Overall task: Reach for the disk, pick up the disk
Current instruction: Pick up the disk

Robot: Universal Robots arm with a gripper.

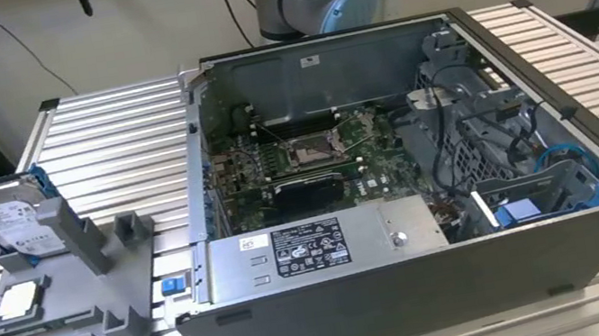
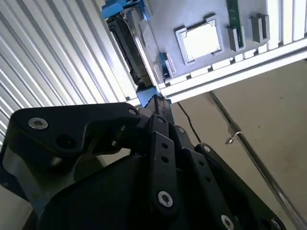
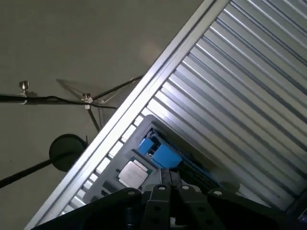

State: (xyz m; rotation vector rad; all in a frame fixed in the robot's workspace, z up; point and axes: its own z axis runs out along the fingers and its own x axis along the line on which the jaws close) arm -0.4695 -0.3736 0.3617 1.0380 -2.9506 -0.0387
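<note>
Your jaws hang near disk (image 1: 16,218) top edge; closed. Disk upright in holder (image 1: 79,305), exterior view's left, by bench (image 1: 111,135) edge; bare slats toward case (image 1: 418,294).

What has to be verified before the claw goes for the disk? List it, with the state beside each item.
1. Disk upright in the grey holder: ok.
2. Nothing lying on the disk's top edge in the exterior view: ok.
3. Claw pointed toward the disk in the second wrist view: ok.
4. Gap between claw and disk: cannot tell.
5. Chip seated in its own recess, apart from the disk: ok.
6. Open computer case apart from the disk, to the exterior view's right: ok.
</note>
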